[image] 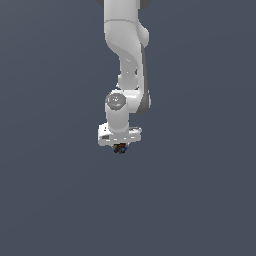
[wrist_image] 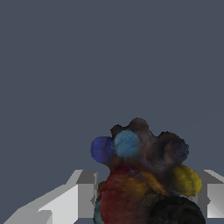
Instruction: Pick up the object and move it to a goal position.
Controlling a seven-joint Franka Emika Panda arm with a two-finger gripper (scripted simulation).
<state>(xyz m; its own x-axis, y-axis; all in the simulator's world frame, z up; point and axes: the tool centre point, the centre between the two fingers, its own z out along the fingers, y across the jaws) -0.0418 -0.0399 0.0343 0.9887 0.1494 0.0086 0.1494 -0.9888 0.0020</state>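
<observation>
1. A white, jointed robot arm [image: 125, 60] reaches down from the top of the exterior view, ending in a white, blocky gripper [image: 119, 147] that points downward.
2. A tiny, dark, lumpy object [image: 120, 148] speckled with red, blue and yellow-orange sits directly beneath the gripper body, touching it.
3. In the wrist view the same lumpy object [wrist_image: 140, 175] fills the space between two pale grey, angular fingers [wrist_image: 78, 197], with blue knobs, a red-brown bulge, a yellow lobe and a black rounded part.
4. The fingers stand on either side of the object, and each seems to touch its flank; the gripper pinches the object between them.
5. The background in both views is a plain, flat slate-grey surface [image: 200, 200]; whether the object rests on it or hangs above it cannot be told.
6. No container shows in either view.
</observation>
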